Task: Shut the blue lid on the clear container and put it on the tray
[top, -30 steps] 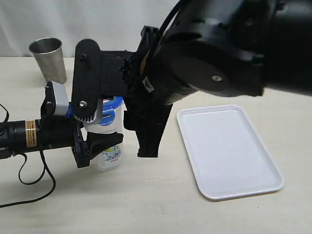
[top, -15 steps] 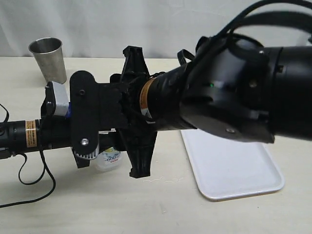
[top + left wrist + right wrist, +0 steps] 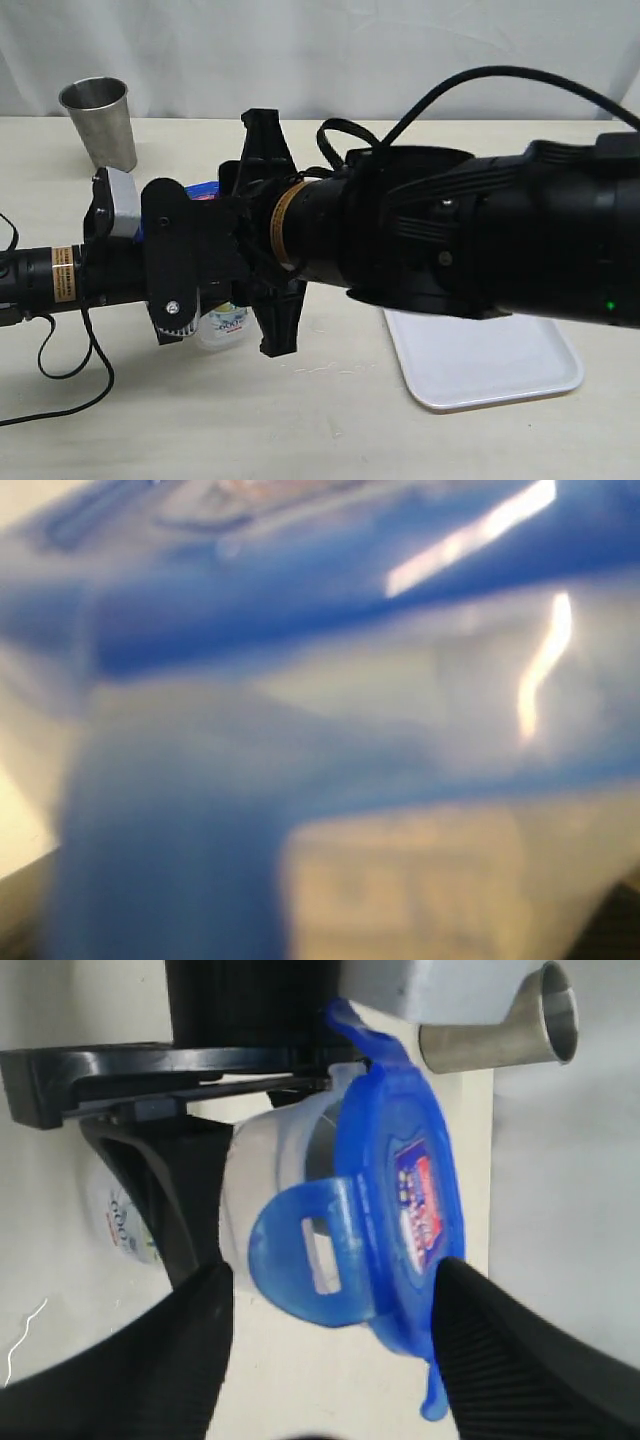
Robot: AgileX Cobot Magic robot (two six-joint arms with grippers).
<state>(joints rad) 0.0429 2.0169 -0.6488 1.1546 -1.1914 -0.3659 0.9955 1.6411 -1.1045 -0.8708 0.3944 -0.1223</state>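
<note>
The clear container (image 3: pixel 275 1175) stands on the table with the blue lid (image 3: pixel 400 1190) resting on its mouth. One snap flap (image 3: pixel 305 1250) sticks out, unlatched. My left gripper is shut on the container's body, and one of its black fingers (image 3: pixel 160 1200) crosses the wall. In the exterior view only the container's printed foot (image 3: pixel 228 325) and a sliver of the lid (image 3: pixel 198 188) show. My right gripper (image 3: pixel 330 1275) is open and straddles the lid's edge, one finger by the flap and the other at the lid's top. The white tray (image 3: pixel 500 372) lies to the right.
A grey steel cup (image 3: pixel 100 120) stands at the back left. My bulky right arm (image 3: pixel 450 240) stretches across the middle of the exterior view and hides much of the tray. A black cable (image 3: pixel 70 365) loops on the table under the left arm.
My right arm has swung lower and rolled, bringing its gripper down around the lid and hiding most of the container. The left arm and the container have not moved.
</note>
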